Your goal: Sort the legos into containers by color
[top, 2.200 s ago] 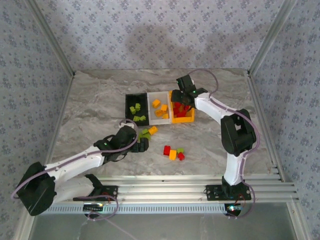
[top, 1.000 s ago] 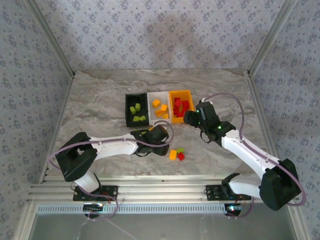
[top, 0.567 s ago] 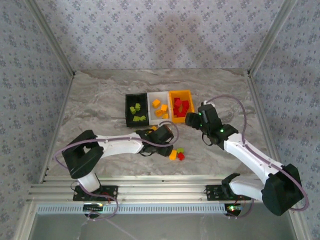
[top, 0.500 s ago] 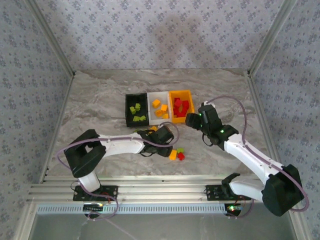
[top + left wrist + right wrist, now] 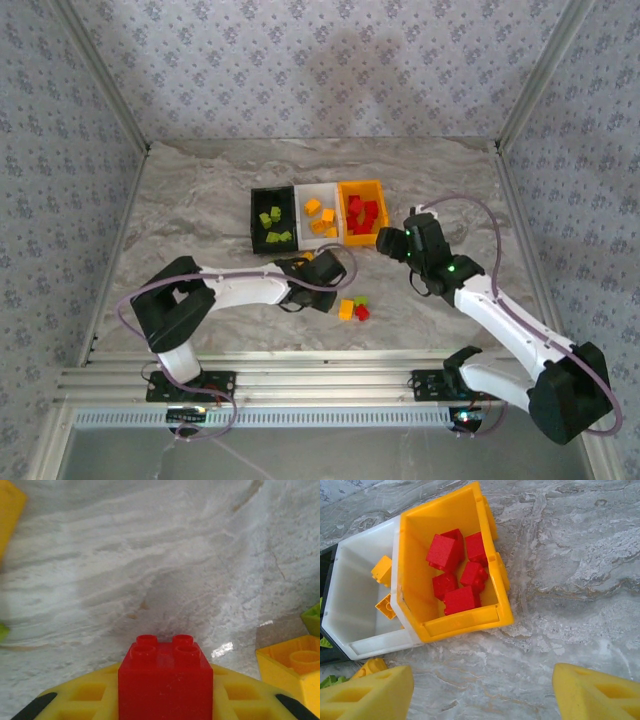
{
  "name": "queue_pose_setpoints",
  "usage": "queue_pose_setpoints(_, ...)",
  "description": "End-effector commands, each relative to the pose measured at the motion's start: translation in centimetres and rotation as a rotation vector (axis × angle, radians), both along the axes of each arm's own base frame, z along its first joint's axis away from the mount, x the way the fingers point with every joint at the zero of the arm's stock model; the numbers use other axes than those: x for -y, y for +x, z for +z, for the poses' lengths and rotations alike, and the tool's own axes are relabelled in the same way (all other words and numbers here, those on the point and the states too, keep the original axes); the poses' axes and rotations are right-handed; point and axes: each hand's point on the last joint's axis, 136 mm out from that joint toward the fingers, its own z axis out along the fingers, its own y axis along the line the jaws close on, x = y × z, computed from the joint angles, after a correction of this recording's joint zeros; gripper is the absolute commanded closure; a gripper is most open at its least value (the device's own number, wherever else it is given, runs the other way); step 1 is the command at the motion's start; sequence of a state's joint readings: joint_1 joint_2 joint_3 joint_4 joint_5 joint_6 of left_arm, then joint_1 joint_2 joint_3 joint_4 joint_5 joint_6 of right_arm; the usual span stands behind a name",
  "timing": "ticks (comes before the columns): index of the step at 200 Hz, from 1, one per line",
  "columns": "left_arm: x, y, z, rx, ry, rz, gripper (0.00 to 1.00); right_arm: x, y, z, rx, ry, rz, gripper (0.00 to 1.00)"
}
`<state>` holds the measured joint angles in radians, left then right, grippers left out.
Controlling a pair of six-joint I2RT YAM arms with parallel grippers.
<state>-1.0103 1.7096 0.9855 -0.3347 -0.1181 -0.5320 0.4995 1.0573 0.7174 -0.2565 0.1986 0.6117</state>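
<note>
Left claw (image 5: 165, 707): is gripping a red lego (image 5: 165, 680), with its yellow fingers (image 5: 80, 700) pressing in from both sides and the brick's four studs facing ahead.
Table (image 5: 150, 565): grey and marbled, is stretching out bare directly ahead of the left claw.
Loose orange-yellow lego (image 5: 295, 667): is lying on the table just to the right of the left claw, near the held brick but apart from it.
Loose lime green lego (image 5: 313, 619): is lying just beyond that orange-yellow one, further ahead and to the right of the left claw.
Loose red lego (image 5: 362, 314): is lying against those two in the top view, on the side of the left claw facing the right arm.
Right claw (image 5: 482, 685): is hanging wide open above the table, holding nothing between its two yellow fingers.
Orange-yellow bin (image 5: 465, 622): is sitting just ahead of the right claw and slightly to its left, holding a cluster of binned red legos (image 5: 462, 600).
White bin (image 5: 355, 587): is joining the orange-yellow bin on the side further left of the right claw, holding binned orange-yellow legos (image 5: 382, 570).
Black bin (image 5: 254, 215): is sitting at the end of the row farthest from the right claw, holding binned lime green legos (image 5: 272, 222).
Stray orange-yellow lego (image 5: 370, 667): is lying on the table outside the white bin, just beside the right claw's left finger.
</note>
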Motion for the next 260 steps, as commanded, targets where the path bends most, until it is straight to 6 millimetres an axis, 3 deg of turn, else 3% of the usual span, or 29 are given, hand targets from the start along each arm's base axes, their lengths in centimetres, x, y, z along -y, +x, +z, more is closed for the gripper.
queue_pose_setpoints(1, 1.5, 3.6, 6.3, 0.090, -0.153, 0.051, 0.77, 0.8, -0.5, -0.8, -0.013, 0.014, -0.046, 0.25)
queue_pose_setpoints(28, 3.5, 7.7, 11.7, 0.207, -0.235, 0.064, 0.77, 1.1, -0.9, -1.9, -0.038, 0.017, -0.058, 0.25)
queue_pose_setpoints(53, 4.9, 12.0, 14.0, 0.265, -0.258, 0.087, 0.77, 1.1, -1.2, -2.5, -0.054, 0.019, -0.062, 0.25)
queue_pose_setpoints(83, 7.0, 16.0, 13.8, 0.277, -0.247, 0.087, 0.77, 1.2, -1.5, -3.0, -0.067, 0.014, -0.068, 0.25)
queue_pose_setpoints(135, 10.4, 19.5, 11.3, 0.253, -0.224, 0.077, 0.76, 1.1, -2.1, -3.7, -0.089, 0.007, -0.057, 0.25)
queue_pose_setpoints(155, 11.1, 20.2, 10.7, 0.243, -0.225, 0.080, 0.70, 1.0, -2.3, -3.8, -0.094, 0.003, -0.048, 0.25)
queue_pose_setpoints(169, 11.4, 20.2, 9.9, 0.222, -0.219, 0.079, 0.60, 0.9, -2.5, -3.8, -0.095, 0.004, -0.039, 0.25)
queue_pose_setpoints(172, 11.8, 20.5, 10.7, 0.232, -0.237, 0.080, 0.57, 0.9, -2.5, -3.8, -0.095, 0.005, -0.036, 0.25)
queue_pose_setpoints(206, 12.5, 20.0, 12.8, 0.230, -0.307, 0.077, 0.33, 0.4, -2.8, -3.7, -0.097, 0.017, -0.011, 0.24)
queue_pose_setpoints(217, 12.6, 19.7, 14.7, 0.246, -0.347, 0.073, 0.27, 0.2, -2.9, -3.8, -0.102, 0.022, -0.001, 0.24)
queue_pose_setpoints(222, 12.3, 19.2, 14.4, 0.234, -0.348, 0.075, 0.25, 0.0, -3.0, -3.8, -0.105, 0.025, 0.007, 0.24)
queue_pose_setpoints(260, 9.5, 15.6, 19.2, 0.273, -0.490, 0.082, 0.09, -2.6, -4.5, -4.8, -0.152, 0.018, 0.129, 0.24)
